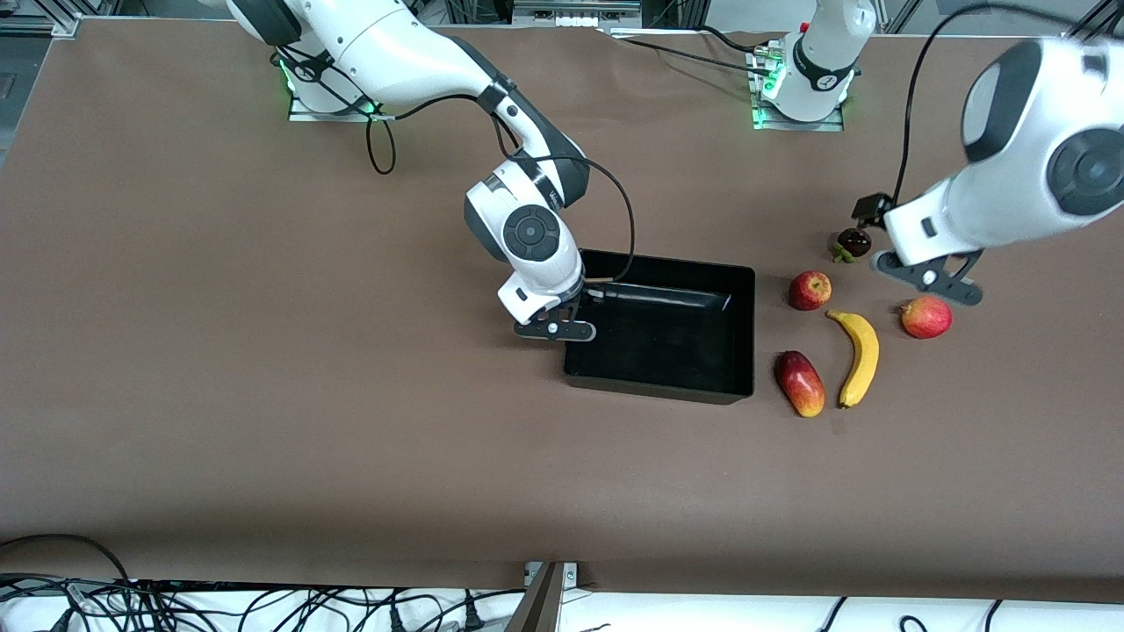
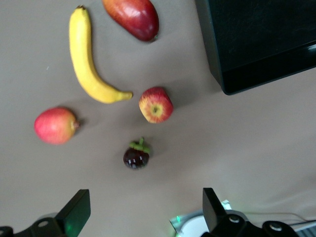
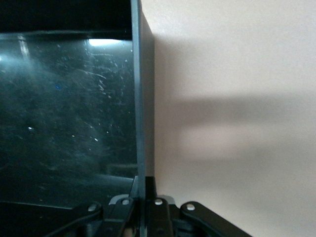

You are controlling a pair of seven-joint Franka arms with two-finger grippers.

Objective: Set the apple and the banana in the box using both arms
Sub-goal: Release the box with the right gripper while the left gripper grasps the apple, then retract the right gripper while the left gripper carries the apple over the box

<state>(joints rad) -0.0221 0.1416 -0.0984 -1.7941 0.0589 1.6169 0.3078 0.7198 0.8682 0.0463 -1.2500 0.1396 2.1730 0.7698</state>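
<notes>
- Holding the box (image 1: 667, 386) steady is my right pincer's (image 1: 562, 326) job at this point: it sits on the box wall at the right arm's end, and in the right wrist view its fingers (image 3: 129, 200) are clenched on the thin black wall (image 3: 139, 98), one inside and one outside.
- The box is empty; nothing of the task is in it yet, so I judge the task to be at its start.
- My left pincer (image 2: 143, 210) hangs released, fingers wide apart, over the desk (image 1: 263, 421) at the left arm's end, above the fruit cluster and just over the small dark mangosteen (image 2: 136, 157).
- The apple (image 1: 809, 290) lies just beside the box's wall at the left arm's end. The banana (image 1: 859, 355) lies nearer the front camera than the apple, close to it but apart.
- A red-orange round fruit (image 1: 925, 317) and a mango-like fruit (image 1: 799, 383) flank the banana; both are to be left alone.
- Next, I judge, the left pincer must shift over the apple, descend with fingers spanning it and close, avoiding the mangosteen and the banana's tip.
</notes>
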